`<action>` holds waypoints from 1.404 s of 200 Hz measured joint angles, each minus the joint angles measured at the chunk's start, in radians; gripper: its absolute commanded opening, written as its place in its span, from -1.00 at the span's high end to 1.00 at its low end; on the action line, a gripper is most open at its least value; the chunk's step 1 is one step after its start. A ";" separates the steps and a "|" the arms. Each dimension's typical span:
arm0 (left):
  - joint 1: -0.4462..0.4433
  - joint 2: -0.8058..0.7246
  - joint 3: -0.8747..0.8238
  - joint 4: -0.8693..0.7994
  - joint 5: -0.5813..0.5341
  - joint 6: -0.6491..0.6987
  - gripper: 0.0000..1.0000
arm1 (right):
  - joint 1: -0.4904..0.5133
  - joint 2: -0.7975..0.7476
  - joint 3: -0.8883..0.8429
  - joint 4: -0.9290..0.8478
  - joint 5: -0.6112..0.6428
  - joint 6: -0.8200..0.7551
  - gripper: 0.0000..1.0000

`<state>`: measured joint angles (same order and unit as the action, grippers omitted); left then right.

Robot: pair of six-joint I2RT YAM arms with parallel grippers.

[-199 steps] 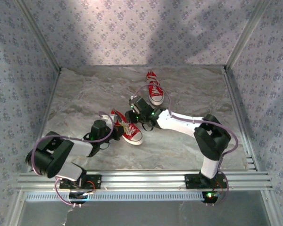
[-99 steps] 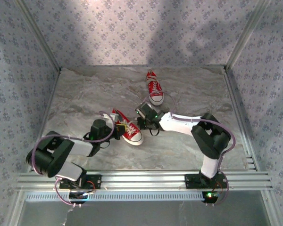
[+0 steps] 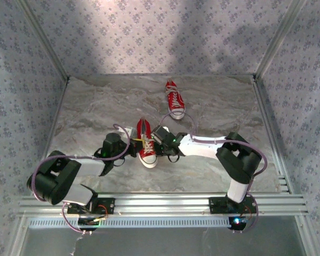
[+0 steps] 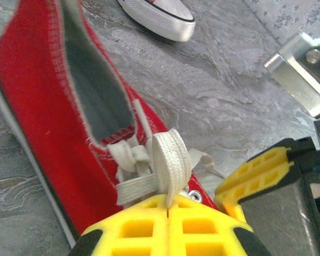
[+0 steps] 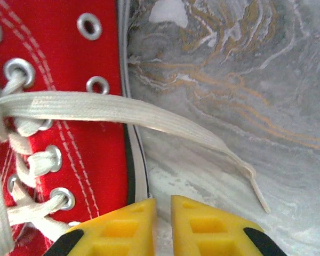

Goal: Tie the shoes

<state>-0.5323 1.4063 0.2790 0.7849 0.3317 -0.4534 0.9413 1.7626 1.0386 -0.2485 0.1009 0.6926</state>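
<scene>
Near shoe, tabletop centre: no bow yet. Left jaws clenched on lace; right jaws slightly parted, empty. Far shoe: laces unclear.

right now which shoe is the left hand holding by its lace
The near shoe: the left hand is shut on its white lace. The far shoe lies alone farther back.

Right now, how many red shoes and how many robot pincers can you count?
Red shoes: 2 (near shoe, far shoe)
Pincers: 2 (left pincer pinching a white lace, right pincer)
Total: 4
</scene>
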 measured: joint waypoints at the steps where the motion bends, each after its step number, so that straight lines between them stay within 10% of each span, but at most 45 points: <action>1: 0.000 0.000 0.000 0.000 0.000 0.000 1.00 | 0.001 0.000 0.000 0.000 0.000 0.000 0.68; 281: 0.000 0.063 0.034 0.001 -0.003 0.000 1.00 | -0.095 0.064 0.241 0.098 -0.064 0.018 0.37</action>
<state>-0.5320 1.4693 0.3134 0.7856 0.3286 -0.4538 0.8467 1.8263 1.2800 -0.1505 0.0372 0.7105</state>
